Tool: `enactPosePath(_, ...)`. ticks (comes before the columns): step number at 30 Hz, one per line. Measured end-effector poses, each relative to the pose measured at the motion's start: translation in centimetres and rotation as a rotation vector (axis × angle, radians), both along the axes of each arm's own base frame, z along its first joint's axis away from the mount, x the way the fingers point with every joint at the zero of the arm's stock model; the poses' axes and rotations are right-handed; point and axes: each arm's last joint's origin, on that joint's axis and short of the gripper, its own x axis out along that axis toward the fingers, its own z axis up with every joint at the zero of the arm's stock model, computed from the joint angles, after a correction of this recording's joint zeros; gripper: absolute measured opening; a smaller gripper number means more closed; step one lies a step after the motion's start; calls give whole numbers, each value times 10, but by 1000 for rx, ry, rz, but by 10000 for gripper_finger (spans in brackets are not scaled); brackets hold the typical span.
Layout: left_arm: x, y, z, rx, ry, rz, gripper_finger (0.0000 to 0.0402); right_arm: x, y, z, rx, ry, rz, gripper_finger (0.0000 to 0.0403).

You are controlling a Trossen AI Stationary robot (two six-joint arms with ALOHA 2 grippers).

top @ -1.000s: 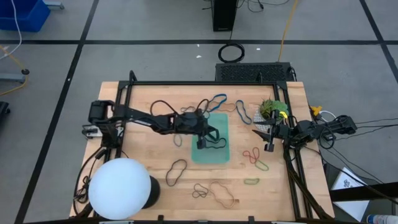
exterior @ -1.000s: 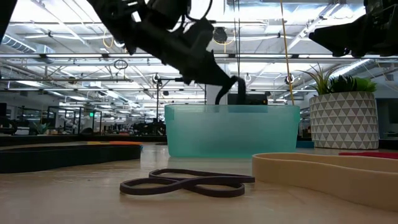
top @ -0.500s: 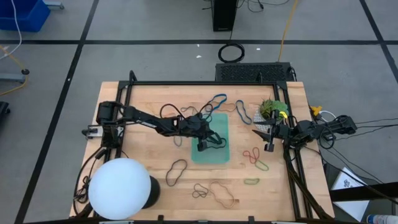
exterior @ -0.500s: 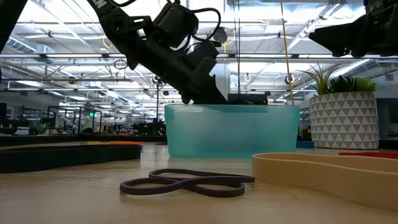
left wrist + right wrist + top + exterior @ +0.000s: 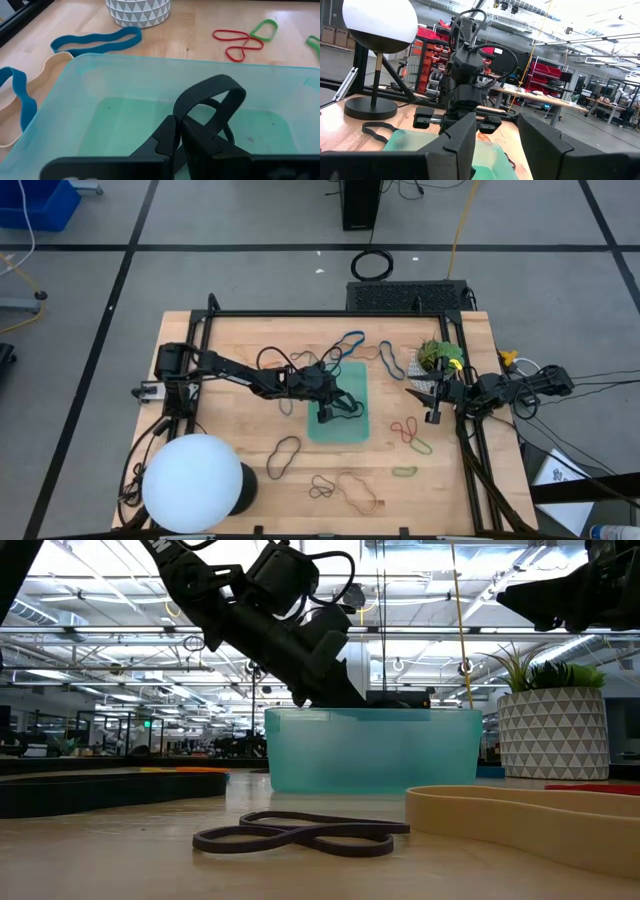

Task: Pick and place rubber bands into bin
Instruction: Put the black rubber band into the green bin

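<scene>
My left gripper [image 5: 179,136] sits in the bin [image 5: 90,90], fingers nearly together pinching a black rubber band [image 5: 215,97]; right gripper [image 5: 436,406] partly open, empty (red band [image 5: 238,42] lies outside).

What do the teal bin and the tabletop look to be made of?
The bin looks like translucent plastic with a smooth, slightly glossy finish: the surface under it shows through its walls. The tabletop looks like pale wood, matte, with visible plank seams and grain.

The left hand [image 5: 325,414] has dropped from above the bin [image 5: 356,380] down into it, carrying its black rubber band [image 5: 212,102] inside, fingers barely parted.
</scene>
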Motion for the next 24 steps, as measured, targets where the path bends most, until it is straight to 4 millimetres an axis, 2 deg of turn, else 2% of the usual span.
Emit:
enactPosePath(16,0,0,0,3,0,0,40,0,0,0,0,0,0,141)
enactPosePath(19,0,0,0,3,0,0,57,0,0,0,0,0,0,141)
enactPosePath(24,0,0,0,3,0,0,113,0,0,0,0,0,1,141)
